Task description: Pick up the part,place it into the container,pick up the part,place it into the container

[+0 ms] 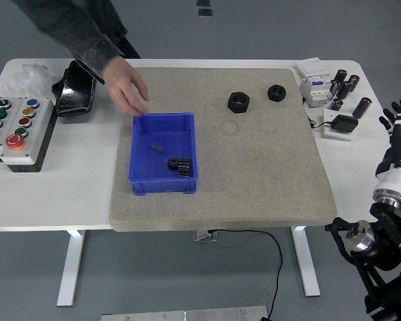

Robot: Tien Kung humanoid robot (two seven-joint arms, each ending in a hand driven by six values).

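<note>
White table on grey floor, beige mat centre. Blue container holds a gear (black); two nuts far side. Person's hand spread nr its rim. Right hand at edge, fingers loosely spread, empty.

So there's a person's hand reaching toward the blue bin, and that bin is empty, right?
Not quite. The head view shows the person's hand at the blue bin, but the bin is not empty: a black gear and a small pin lie inside.

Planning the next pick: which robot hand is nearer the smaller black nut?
Right. The right hand is off the table's right edge, right of the smaller nut; the left is out of view.
</note>
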